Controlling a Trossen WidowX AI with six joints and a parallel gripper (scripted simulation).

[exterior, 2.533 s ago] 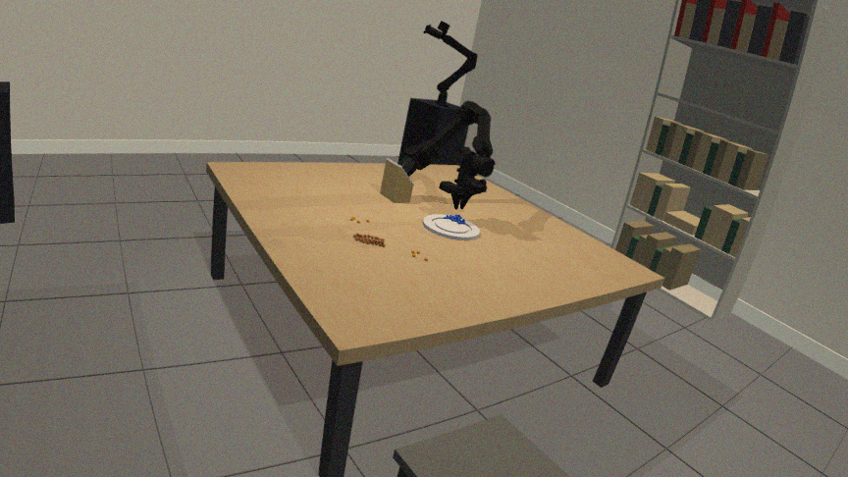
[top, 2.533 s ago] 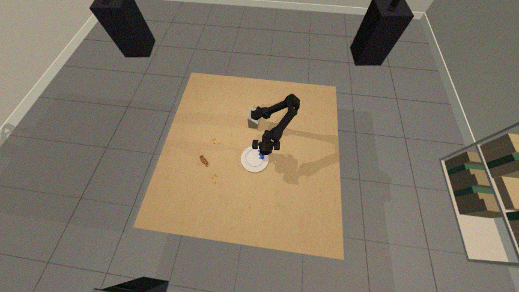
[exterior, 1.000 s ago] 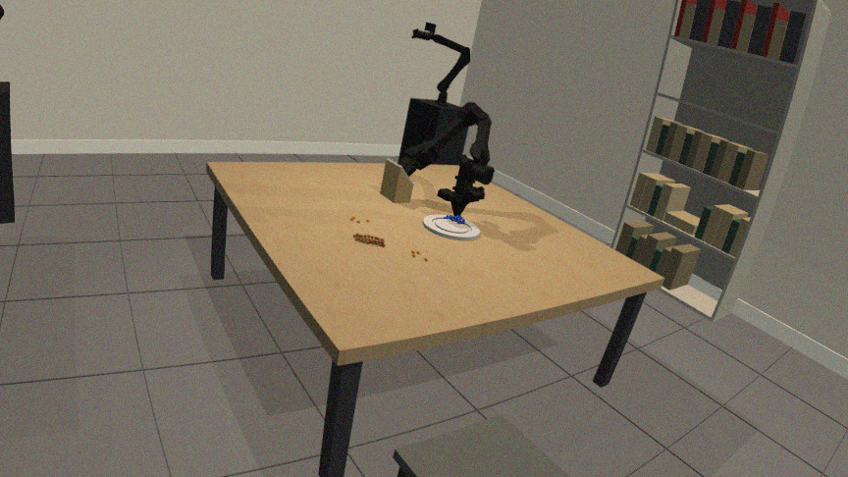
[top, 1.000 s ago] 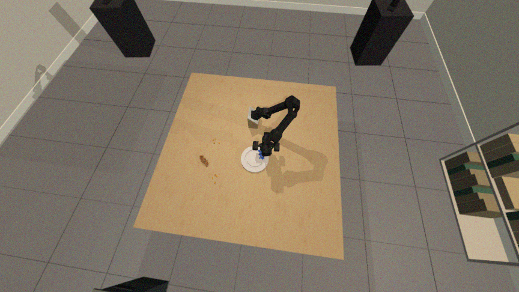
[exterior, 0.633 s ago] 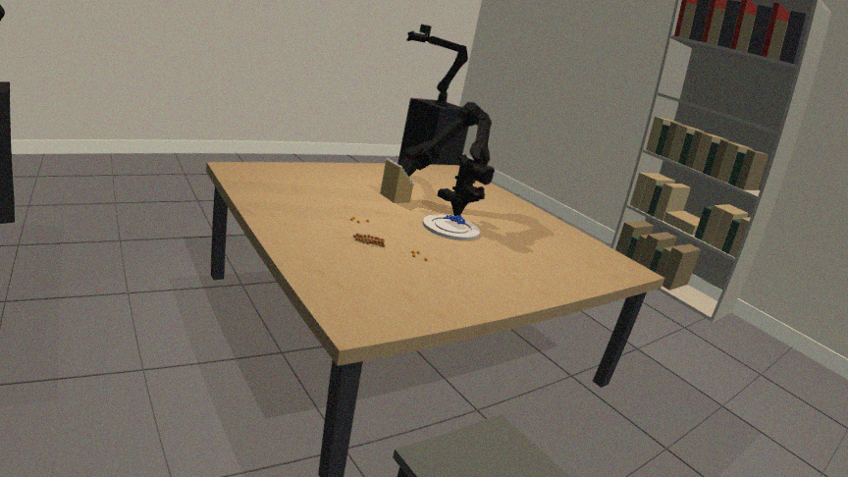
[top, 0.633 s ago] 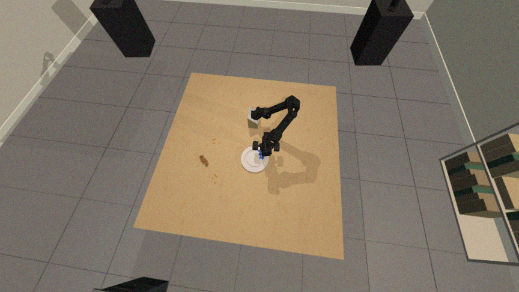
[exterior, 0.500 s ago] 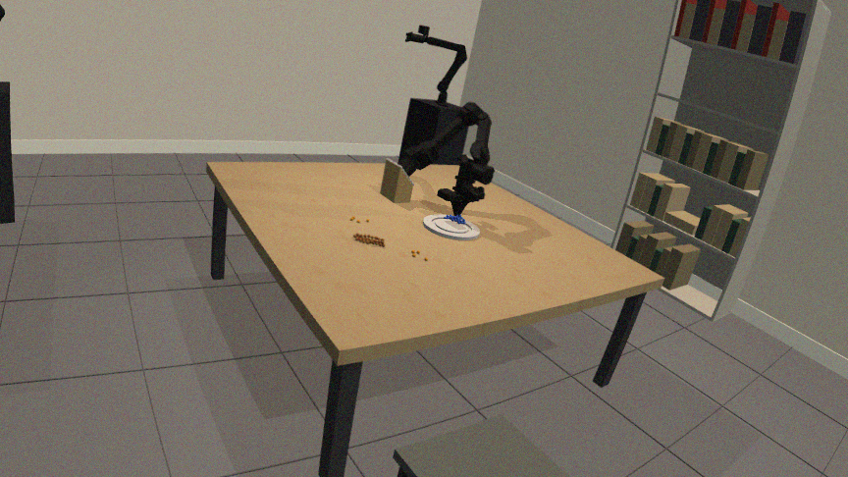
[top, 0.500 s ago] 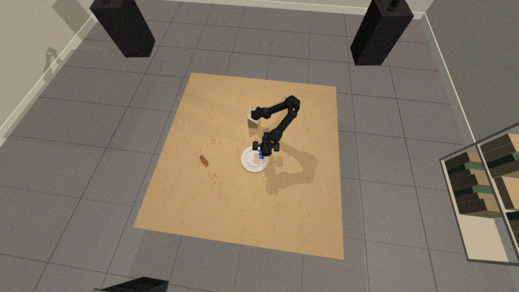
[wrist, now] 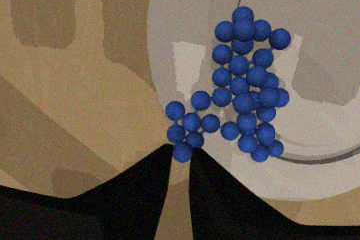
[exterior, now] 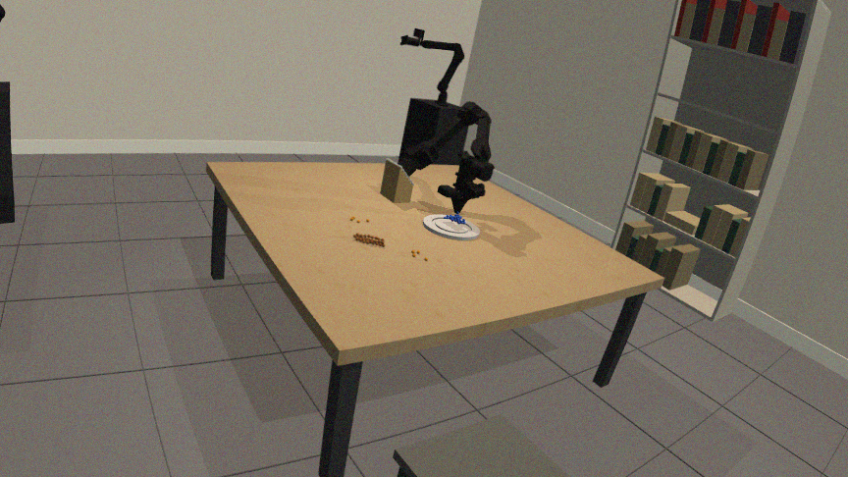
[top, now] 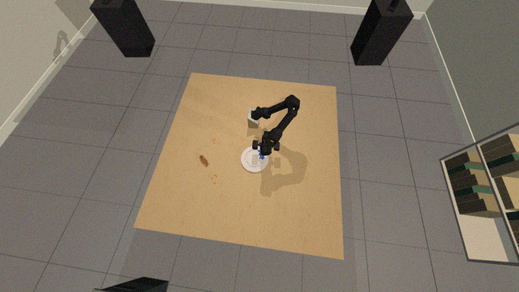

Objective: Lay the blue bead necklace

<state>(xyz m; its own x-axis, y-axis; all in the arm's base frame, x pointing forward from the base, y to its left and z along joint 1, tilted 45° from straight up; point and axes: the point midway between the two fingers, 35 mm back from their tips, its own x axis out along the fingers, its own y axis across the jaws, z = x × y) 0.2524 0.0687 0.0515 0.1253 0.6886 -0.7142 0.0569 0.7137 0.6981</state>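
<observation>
Wrist view: we see the gripper (wrist: pixel 182 155) clamped on an end bead of the blue bead necklace (wrist: pixel 242 85), which lies bunched on the round bead board (wrist: pixel 200 19). We should draw it out slowly, feeding beads along the groove.

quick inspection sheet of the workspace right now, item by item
surface: wooden table, tan top, dark legs.
job's things: blue bead necklace bunched in a heap on the round bead board, one end trailing over its rim; not laid in the groove.
clutter: brown bead string and loose orange beads on the table; tan block by the arm's base.
grippers: gripper shut on the necklace's trailing end.
cables: nothing seen.
surroundings: tiled floor, bookshelf, two black pedestals with robot arms on them.
</observation>
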